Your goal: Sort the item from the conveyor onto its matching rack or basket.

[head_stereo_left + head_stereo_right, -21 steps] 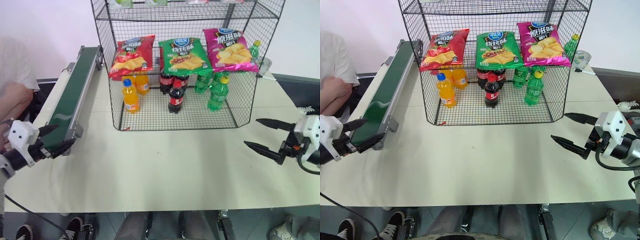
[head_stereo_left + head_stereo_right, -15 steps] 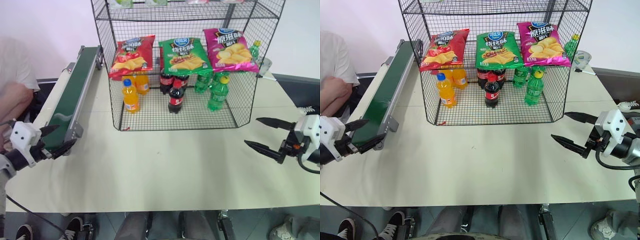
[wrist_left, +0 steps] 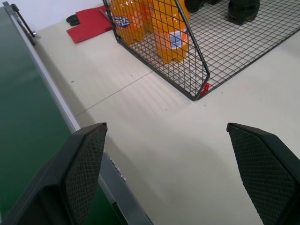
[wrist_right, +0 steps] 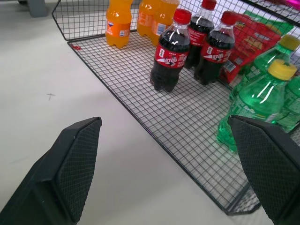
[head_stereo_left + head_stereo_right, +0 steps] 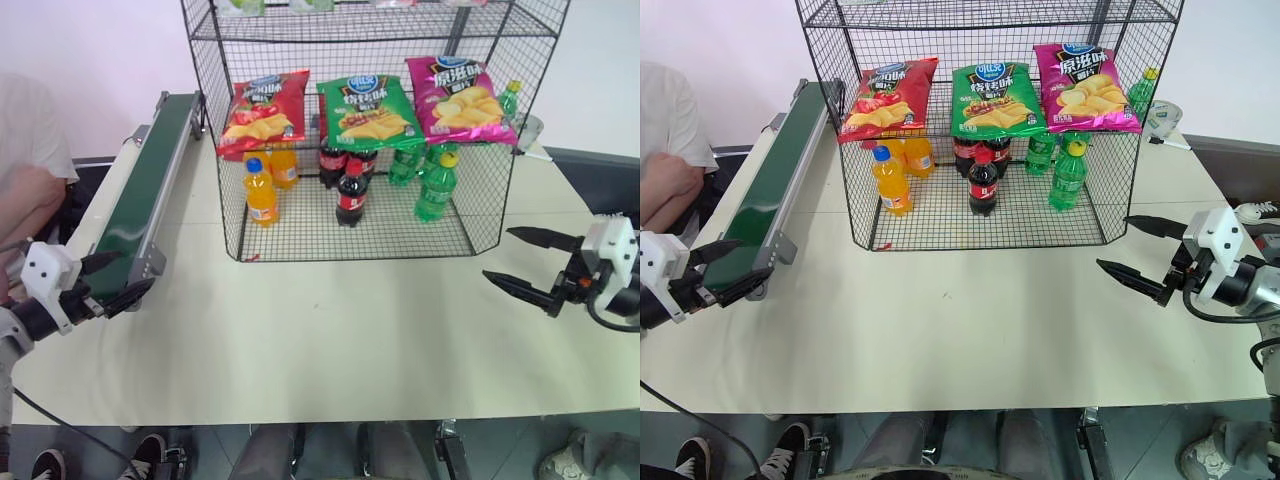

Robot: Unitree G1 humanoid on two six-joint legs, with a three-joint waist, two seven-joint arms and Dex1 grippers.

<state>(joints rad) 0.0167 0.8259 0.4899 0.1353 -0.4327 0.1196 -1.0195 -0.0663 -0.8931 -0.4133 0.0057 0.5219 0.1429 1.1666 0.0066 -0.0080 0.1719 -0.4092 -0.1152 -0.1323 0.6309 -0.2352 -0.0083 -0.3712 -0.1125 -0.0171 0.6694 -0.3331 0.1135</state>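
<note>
A shiny red crisp bag point(image 5: 264, 112) lies on the left of a tier in the black wire rack point(image 5: 400, 235), beside a green bag point(image 5: 366, 110) and a magenta bag point(image 5: 460, 98). The dark green conveyor point(image 5: 150, 180) runs along the table's left side, and the belt in view carries nothing. My left gripper point(image 5: 125, 272) hovers open at the conveyor's near end, nothing between its fingers point(image 3: 84, 168). My right gripper point(image 5: 498, 254) stands open over the table, right of the rack's front corner, also holding nothing.
Orange bottles point(image 5: 262, 190), cola bottles point(image 4: 171, 56) and green bottles point(image 5: 435, 185) stand on the rack's bottom grid. A person in a white sleeve point(image 5: 30, 150) sits left of the conveyor. A red cloth point(image 3: 89, 26) lies on the table behind the rack.
My right gripper has edged slightly toward the rack, still open. The left gripper and the bags have stayed put.
</note>
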